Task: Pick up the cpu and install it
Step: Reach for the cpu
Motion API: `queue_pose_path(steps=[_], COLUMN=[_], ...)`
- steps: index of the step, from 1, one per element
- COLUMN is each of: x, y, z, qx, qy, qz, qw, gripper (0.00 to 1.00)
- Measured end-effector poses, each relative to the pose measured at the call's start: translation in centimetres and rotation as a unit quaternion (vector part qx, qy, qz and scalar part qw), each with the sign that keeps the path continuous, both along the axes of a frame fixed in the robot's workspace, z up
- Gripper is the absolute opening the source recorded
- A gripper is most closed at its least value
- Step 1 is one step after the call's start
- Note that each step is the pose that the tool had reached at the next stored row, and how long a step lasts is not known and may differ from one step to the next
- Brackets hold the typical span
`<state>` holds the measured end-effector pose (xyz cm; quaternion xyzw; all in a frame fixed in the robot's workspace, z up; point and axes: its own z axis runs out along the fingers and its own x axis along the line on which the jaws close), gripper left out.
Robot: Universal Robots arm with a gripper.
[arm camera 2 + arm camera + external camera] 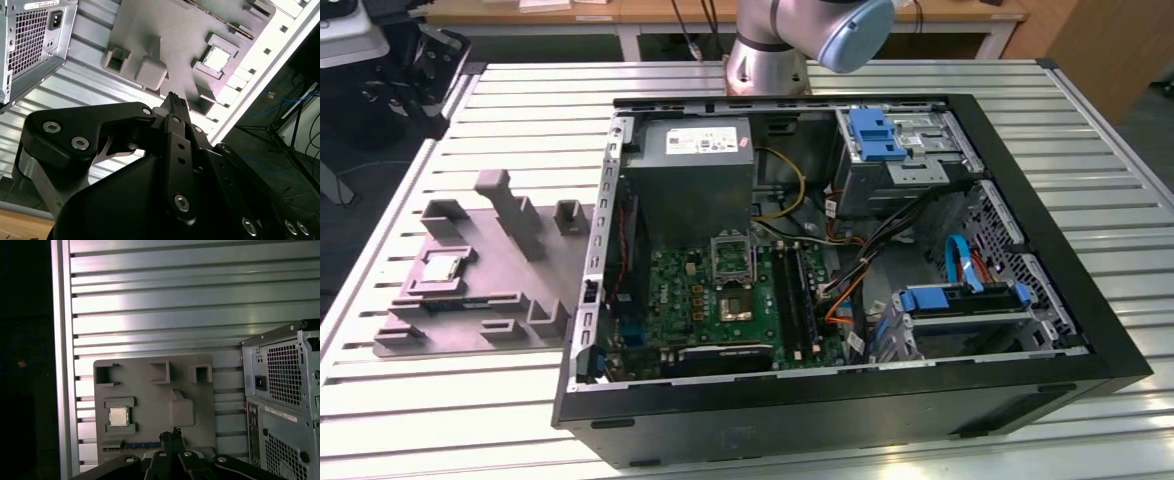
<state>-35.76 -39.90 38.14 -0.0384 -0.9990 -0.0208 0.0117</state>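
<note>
Exterior view first: the cpu (444,268) lies flat in a square pocket of the grey tray (494,275). The open computer case (1067,300) stands just beside the tray on the exterior view's right, and the socket (736,304) on its motherboard (678,290) looks uncovered. The arm (781,40) rises behind the case. Over to the second wrist view: the gripper (172,96) hangs above the tray (170,25) with its jaws pressed together and nothing between them, and the cpu (216,59) gleams in its pocket, off to one side of the tips. The first wrist view agrees, with the closed gripper (170,432) near the tray (150,400) edge and the cpu (118,416) seated well apart from it. The danger, as I judge it, is that closed jaws coming down would strike the chip's lid or the pocket walls instead of straddling it. A skewed grip could also tilt the chip, so it would seat crooked in the socket.
</note>
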Motion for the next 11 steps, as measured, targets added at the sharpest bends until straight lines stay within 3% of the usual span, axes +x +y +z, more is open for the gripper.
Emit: queue_pose_path(steps=[11], x=[-1.08], y=[0.0], z=[-0.09], qx=[0.0], qy=[0.0025], qz=[0.0], qw=[1.0], gripper=[0.11])
